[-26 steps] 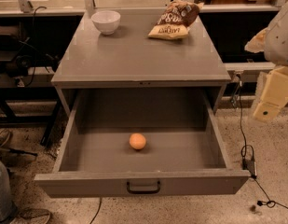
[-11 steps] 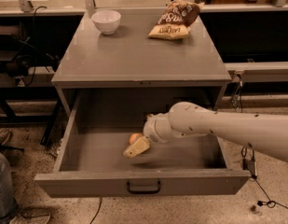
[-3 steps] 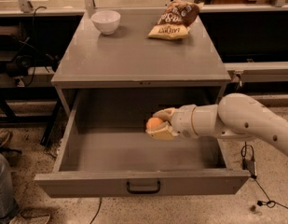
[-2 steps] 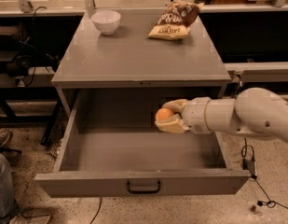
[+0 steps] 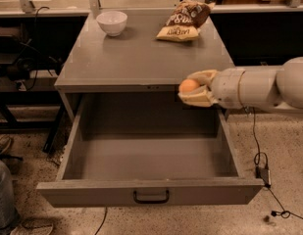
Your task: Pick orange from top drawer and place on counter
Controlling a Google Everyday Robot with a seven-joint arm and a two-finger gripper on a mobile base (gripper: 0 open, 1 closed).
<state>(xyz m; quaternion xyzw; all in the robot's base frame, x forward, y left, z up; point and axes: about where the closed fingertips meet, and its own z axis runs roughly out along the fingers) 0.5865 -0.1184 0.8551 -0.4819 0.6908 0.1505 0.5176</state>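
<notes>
Right now the top drawer point(image 5: 151, 156) takes up the most room below me: it is pulled fully out, and its grey floor is bare. Above it the counter point(image 5: 141, 58) spreads flat and grey. My arm point(image 5: 261, 86) reaches in from the right side, pale and thick, level with the counter's front edge. At the back right of the counter a crumpled brown and yellow snack bag point(image 5: 183, 19) lies on its side. A white bowl point(image 5: 112, 22) stands upright at the back left, well apart from the bag. My gripper point(image 5: 190, 88) hangs just in front of the counter's front edge, near its right end and over the rear right part of the drawer. Its two fingers are closed around the orange point(image 5: 189, 85), one above and one below. The fruit is clear of the drawer floor and not resting on the counter.
</notes>
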